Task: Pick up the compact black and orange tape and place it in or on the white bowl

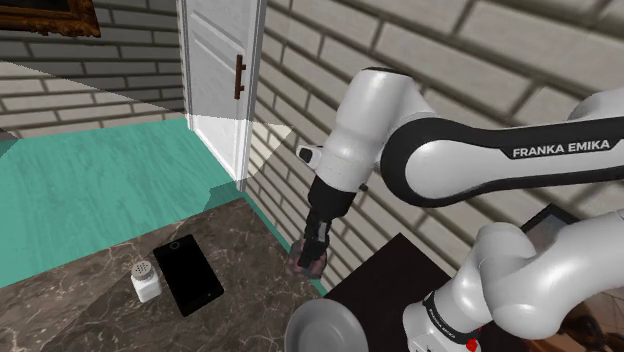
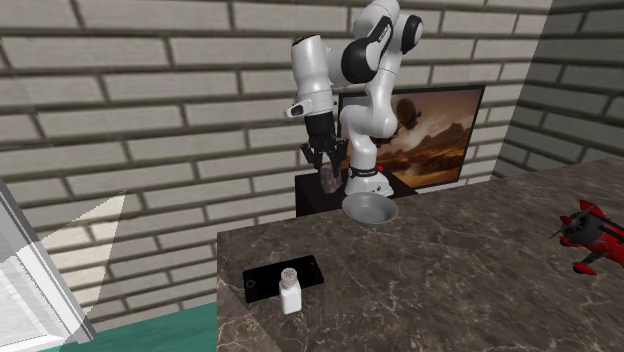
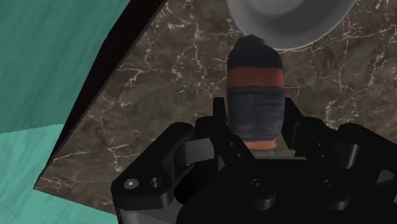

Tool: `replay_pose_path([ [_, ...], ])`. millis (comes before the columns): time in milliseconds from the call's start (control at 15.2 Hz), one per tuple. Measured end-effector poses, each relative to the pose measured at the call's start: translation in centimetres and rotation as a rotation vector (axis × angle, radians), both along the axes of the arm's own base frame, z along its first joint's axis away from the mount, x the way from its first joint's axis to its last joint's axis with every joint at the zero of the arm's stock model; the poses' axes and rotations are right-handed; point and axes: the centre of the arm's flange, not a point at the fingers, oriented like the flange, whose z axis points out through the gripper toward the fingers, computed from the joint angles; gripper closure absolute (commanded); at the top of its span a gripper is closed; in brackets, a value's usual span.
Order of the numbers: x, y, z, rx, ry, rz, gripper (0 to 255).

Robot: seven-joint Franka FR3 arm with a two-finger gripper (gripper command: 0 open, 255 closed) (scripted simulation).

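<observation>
My black gripper (image 1: 313, 255) is shut on the compact tape (image 1: 307, 264), a dark roll with an orange band. It hangs a little above the dark marble counter (image 1: 90, 310), near the counter's edge. In the wrist view the tape (image 3: 256, 89) sits clasped between the two fingers (image 3: 221, 121), and the rim of the pale grey bowl (image 3: 289, 22) lies just beyond the tape's far end. From the second exterior view the gripper (image 2: 330, 170) holds the tape (image 2: 329, 181) just left of and above the bowl (image 2: 370, 208). The bowl (image 1: 322, 328) has nothing in it.
A black phone (image 1: 187, 274) lies flat on the counter with a white shaker (image 1: 146, 281) beside it. A red toy (image 2: 585, 232) rests at the counter's far right. A white door (image 1: 220, 70), brick walls and teal floor (image 1: 90, 190) surround the counter. A framed landscape picture (image 2: 435, 140) stands behind the arm.
</observation>
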Motion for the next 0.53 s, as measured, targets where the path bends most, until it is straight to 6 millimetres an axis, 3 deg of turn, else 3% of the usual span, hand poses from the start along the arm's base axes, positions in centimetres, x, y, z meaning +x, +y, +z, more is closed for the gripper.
replay_pose_path([
  [528,-10.4,1.6,0.2,0.0,0.0,0.0,255],
])
